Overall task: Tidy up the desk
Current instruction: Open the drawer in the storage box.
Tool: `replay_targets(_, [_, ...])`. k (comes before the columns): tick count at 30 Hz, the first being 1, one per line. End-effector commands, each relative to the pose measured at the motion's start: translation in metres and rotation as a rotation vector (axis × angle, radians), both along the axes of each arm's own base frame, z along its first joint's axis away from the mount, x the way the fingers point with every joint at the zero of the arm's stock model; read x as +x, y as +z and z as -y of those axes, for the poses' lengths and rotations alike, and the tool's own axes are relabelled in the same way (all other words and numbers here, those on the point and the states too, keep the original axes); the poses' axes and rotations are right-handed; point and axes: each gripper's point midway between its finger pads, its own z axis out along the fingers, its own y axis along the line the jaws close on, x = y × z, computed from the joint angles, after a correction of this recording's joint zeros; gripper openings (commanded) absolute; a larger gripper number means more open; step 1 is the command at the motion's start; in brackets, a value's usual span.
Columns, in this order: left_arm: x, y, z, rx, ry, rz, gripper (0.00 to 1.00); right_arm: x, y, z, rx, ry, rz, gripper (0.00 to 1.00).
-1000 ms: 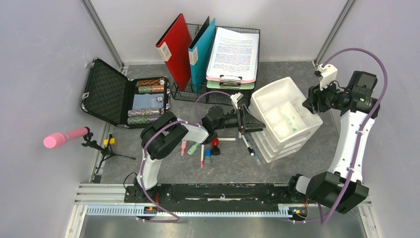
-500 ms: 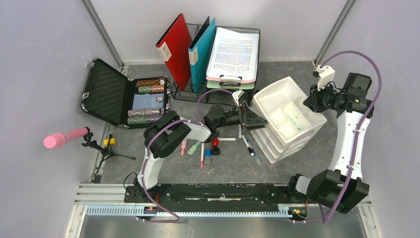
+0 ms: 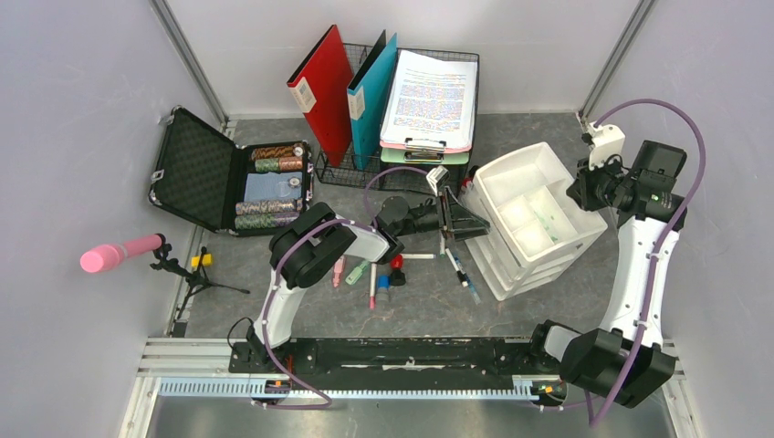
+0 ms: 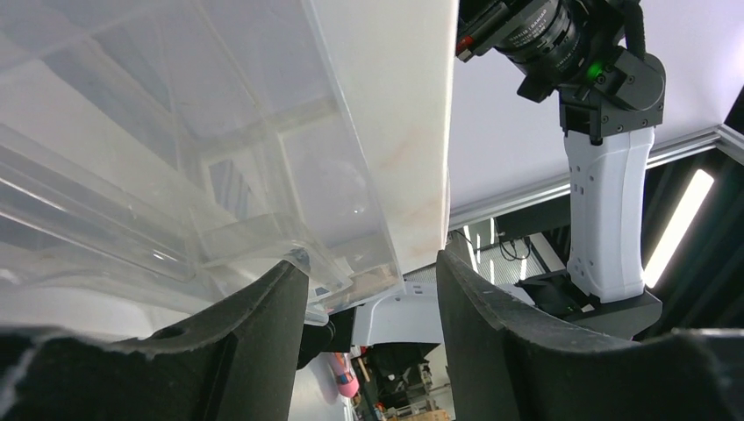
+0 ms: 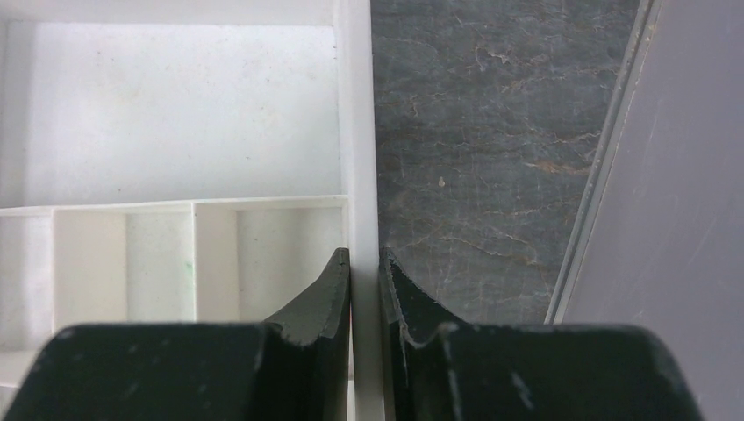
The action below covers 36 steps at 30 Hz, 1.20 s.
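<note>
The desk (image 3: 548, 137) is a dark-grey mottled tabletop, and its stone surface (image 5: 491, 132) fills the right wrist view beside the organiser. A white drawer organiser (image 3: 504, 266) with a divided top tray stands right of centre. My right gripper (image 3: 581, 190) is shut on the tray's right wall (image 5: 360, 132), one finger inside the tray and one outside (image 5: 364, 254). My left gripper (image 3: 465, 222) is at the organiser's left side. It is open (image 4: 373, 254), with a clear drawer corner (image 4: 333, 272) and the white side wall (image 4: 395, 132) between its fingers.
Pens and markers (image 3: 383, 269) lie scattered beside the left arm. An open black case (image 3: 196, 173) holding chip rolls sits at the left. A wire rack (image 3: 333, 169) holds red and teal folders and a clipboard (image 3: 429, 100). A pink microphone (image 3: 119, 254) stands on a small tripod far left.
My right gripper has closed on the organiser's right wall. The organiser has shifted right. My left gripper narrowed a little.
</note>
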Motion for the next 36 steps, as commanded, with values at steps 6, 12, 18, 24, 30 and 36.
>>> replay_targets(6, [-0.022,0.042,-0.02,-0.147,-0.049,0.129,0.61,0.014,0.035,0.033,-0.156,-0.103,0.124,0.0])
replay_targets(12, [-0.021,0.028,-0.023,-0.113,-0.043,0.127,0.61,0.013,0.04,0.043,-0.218,-0.126,0.134,0.0])
replay_targets(18, [-0.021,0.02,-0.029,-0.081,-0.031,0.149,0.61,0.014,0.047,0.052,-0.272,-0.151,0.152,0.0])
replay_targets(24, [-0.021,0.011,-0.031,-0.039,-0.02,0.158,0.62,0.016,0.045,0.058,-0.3,-0.155,0.14,0.0])
replay_targets(30, [-0.019,-0.006,-0.031,0.058,-0.004,0.193,0.67,0.02,0.04,0.061,-0.324,-0.126,0.115,0.0])
replay_targets(36, [-0.014,-0.019,-0.041,0.161,0.015,0.284,0.73,0.025,0.036,0.058,-0.322,-0.071,0.093,0.0])
